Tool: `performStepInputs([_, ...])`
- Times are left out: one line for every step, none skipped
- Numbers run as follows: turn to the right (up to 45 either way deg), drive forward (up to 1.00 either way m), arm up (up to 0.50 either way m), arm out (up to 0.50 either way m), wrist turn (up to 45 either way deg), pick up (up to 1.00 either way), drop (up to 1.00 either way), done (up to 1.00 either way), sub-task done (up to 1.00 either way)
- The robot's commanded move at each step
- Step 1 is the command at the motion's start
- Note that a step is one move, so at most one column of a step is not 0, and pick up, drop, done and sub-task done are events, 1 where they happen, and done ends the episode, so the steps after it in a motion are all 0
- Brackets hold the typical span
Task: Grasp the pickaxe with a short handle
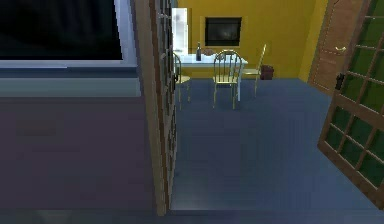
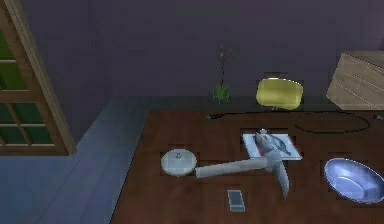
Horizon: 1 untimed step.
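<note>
**A:** Where does the pickaxe [image 2: 242,168] lie?

**B:** Flat on the desk [image 2: 150,195], near its middle. The pale, short handle ends just beside a round white dish [image 2: 180,160].

**A:** What surrounds it?

**B:** The head overlaps a printed sheet [image 2: 285,147]. A metal bowl [image 2: 352,178] sits near the desk edge at the arm side view's right. A small dark flat rectangle [image 2: 235,199] lies by the near edge, close to the handle. A dark cable loop [image 2: 330,123] runs along the far edge. Beyond that edge stand a yellow chair [image 2: 278,93] and a small plant [image 2: 221,88].

**A:** And the tool?

**B:** I cannot tell its state.
</note>
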Motion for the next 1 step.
performStepInputs([0.0, 0.00, 0.50, 0.00, 0.0, 0.00, 0.00, 0.00, 0.00])
